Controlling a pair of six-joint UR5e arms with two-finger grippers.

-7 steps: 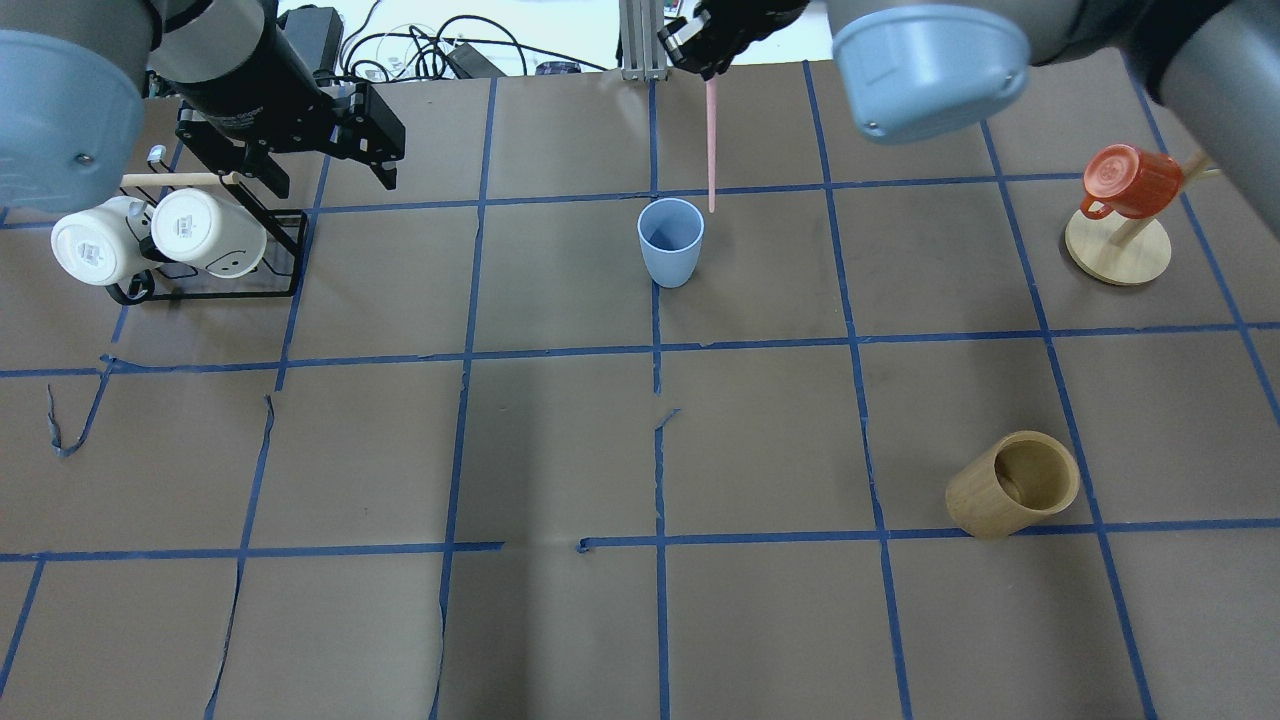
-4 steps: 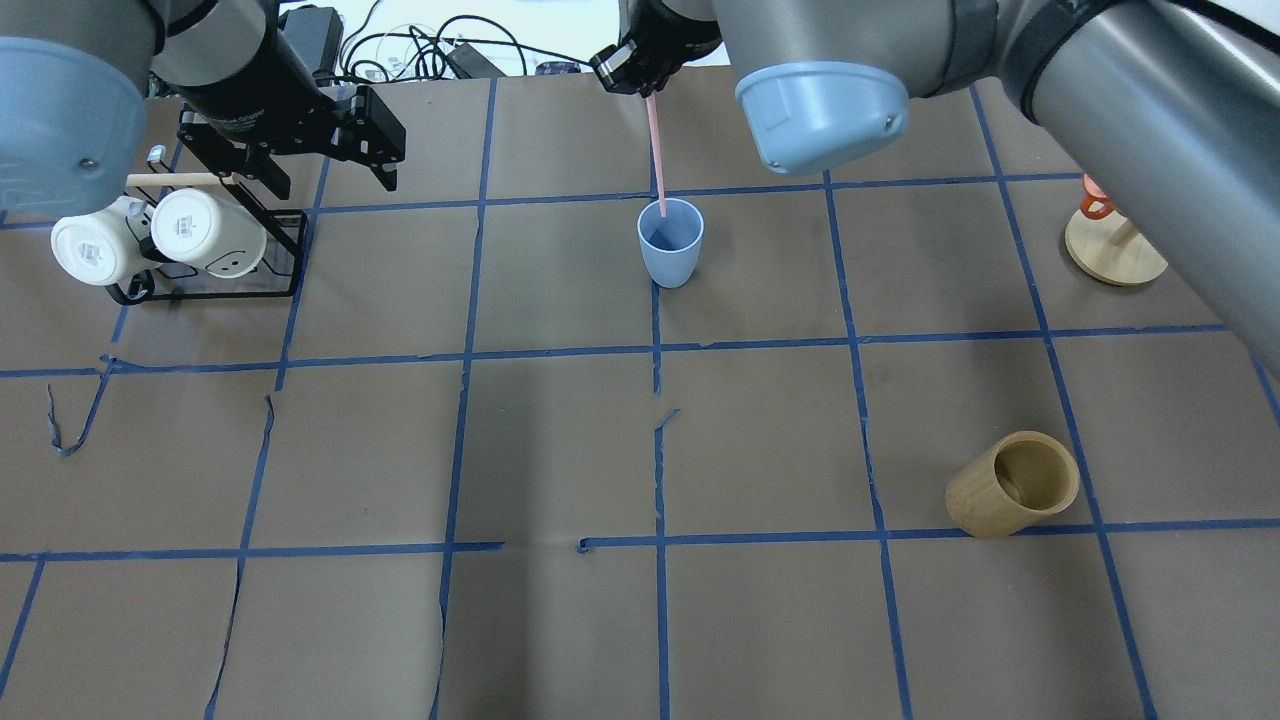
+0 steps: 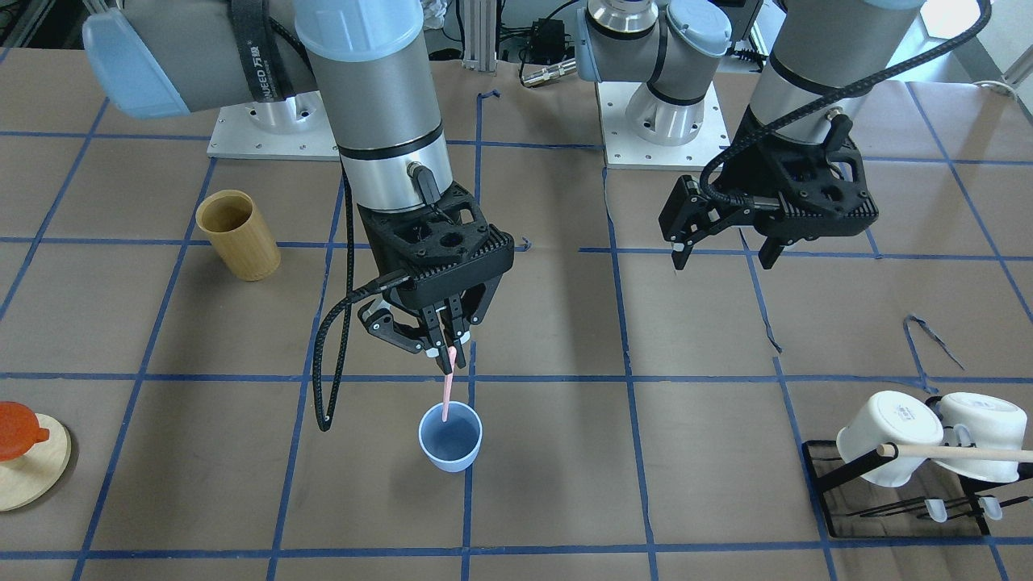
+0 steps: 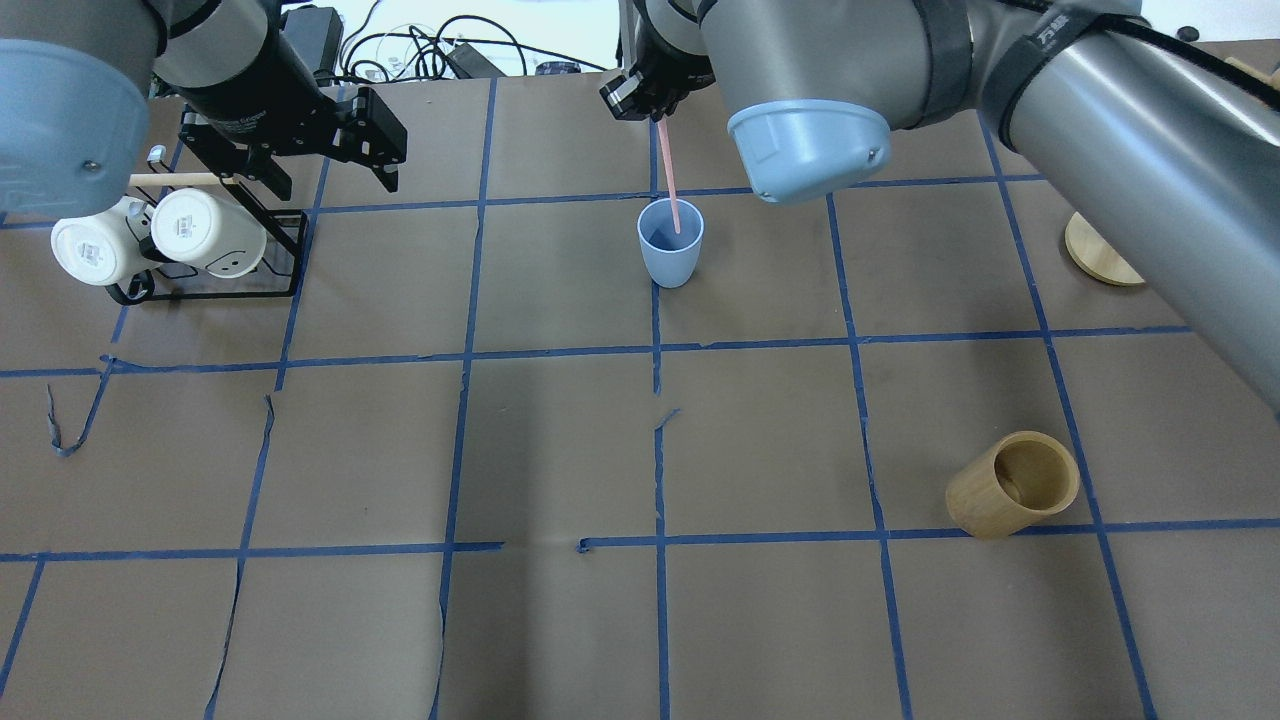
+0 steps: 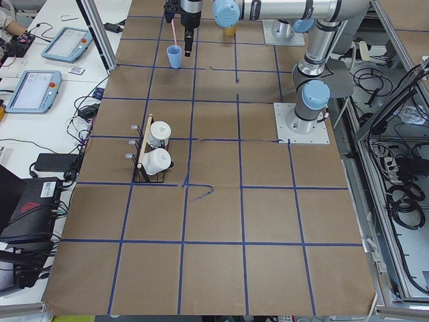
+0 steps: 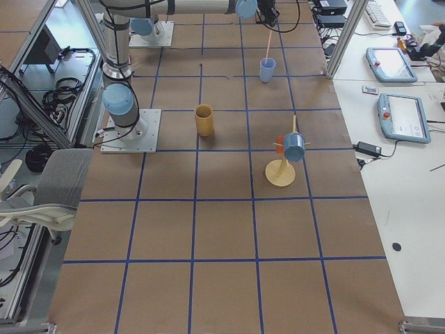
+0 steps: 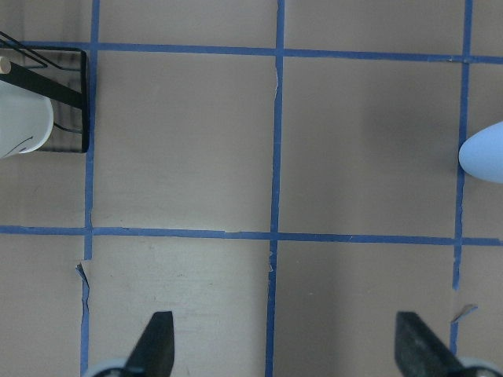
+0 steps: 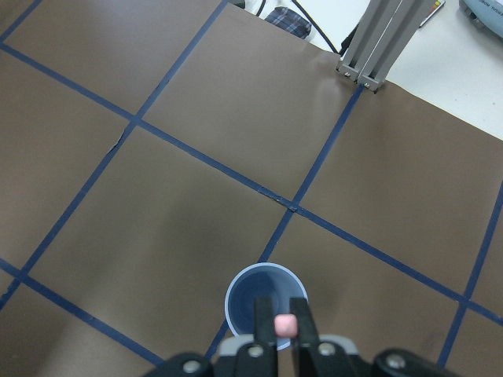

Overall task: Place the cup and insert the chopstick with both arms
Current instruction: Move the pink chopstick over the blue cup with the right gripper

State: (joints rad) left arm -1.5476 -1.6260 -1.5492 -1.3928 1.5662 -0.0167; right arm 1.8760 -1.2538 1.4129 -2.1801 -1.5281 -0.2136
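Observation:
The light-blue cup [image 4: 670, 245] stands upright at the far middle of the table. My right gripper [image 3: 448, 355] is shut on one thin pale-pink chopstick [image 3: 445, 397] and holds it nearly upright over the cup. The stick's lower end is inside the cup's mouth in the overhead view [image 4: 671, 185]. In the right wrist view the stick's top [image 8: 284, 323] sits between the shut fingers, with the cup [image 8: 255, 294] right below. My left gripper [image 3: 721, 257] is open and empty, above the table well to the cup's side, near the mug rack.
A tan bamboo cylinder [image 4: 1012, 485] stands on the right, nearer the robot. A black rack with two white mugs [image 4: 170, 240] and a wooden dowel stands at the far left. A round wooden stand with an orange mug [image 3: 20, 436] stands at the far right.
My right arm swung left and carried the chopstick from beside the cup's right rim to over its mouth, with the tip now inside. The left arm and the cup have not moved.

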